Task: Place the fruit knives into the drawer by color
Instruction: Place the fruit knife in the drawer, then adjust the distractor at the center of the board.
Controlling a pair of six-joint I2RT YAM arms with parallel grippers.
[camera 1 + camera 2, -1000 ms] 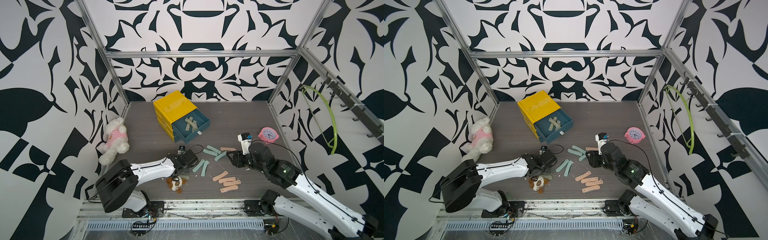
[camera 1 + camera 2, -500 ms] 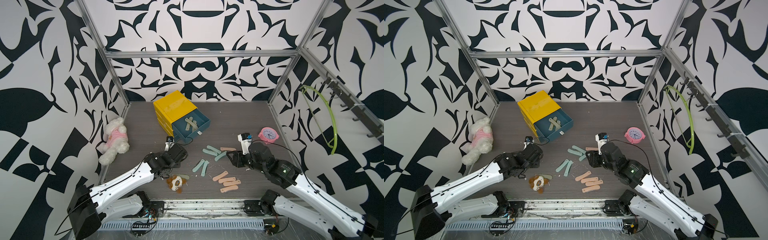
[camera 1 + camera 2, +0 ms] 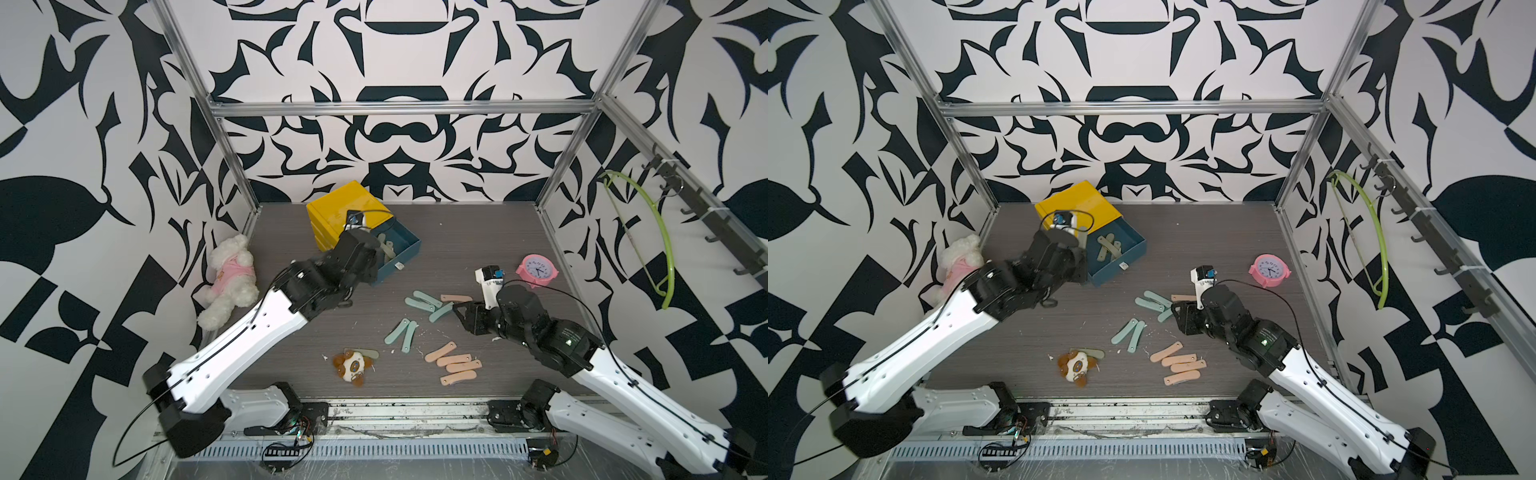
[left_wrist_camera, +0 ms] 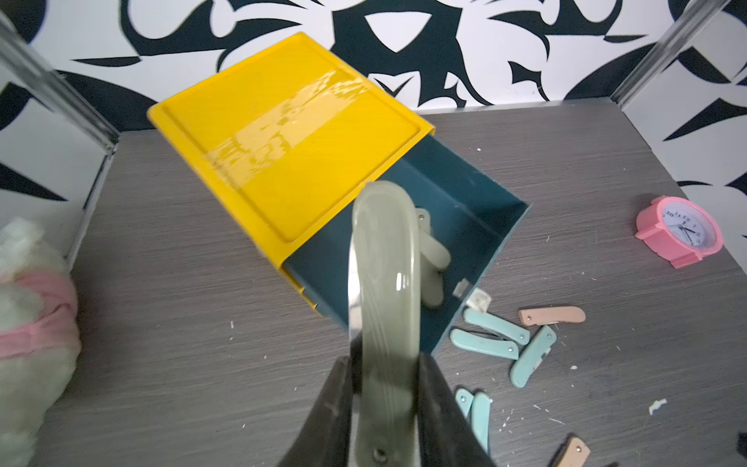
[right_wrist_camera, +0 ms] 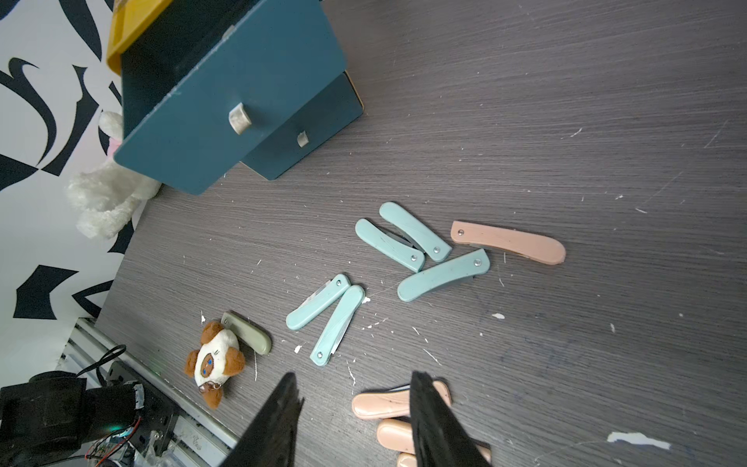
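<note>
Nearest, the right gripper (image 5: pixel 355 378) gapes empty above peach and pale-teal folded plastic fruit knives (image 5: pixel 442 275) on the grey worktop (image 5: pixel 566 121). Farther, the left gripper (image 4: pixel 384 364) pinches an olive-green knife (image 4: pixel 384 263) near its pivot at the dark-teal open drawer (image 4: pixel 497 202). We judge it light, stiff and slick, best gripped mid-body.

The left hand (image 4: pixel 386 366) has carried an olive knife (image 4: pixel 384 258) from the plush toy (image 3: pixel 351 365) up to the open drawer (image 4: pixel 477 190).

drawer (image 3: pixel 1113 272): stored knives (image 3: pixel 1109 249) inside | loose knives (image 3: pixel 1177 359): on table (image 3: pixel 1225 232), between plush toy (image 3: pixel 1075 365) and clock (image 3: pixel 1269 270), before drawer
</note>
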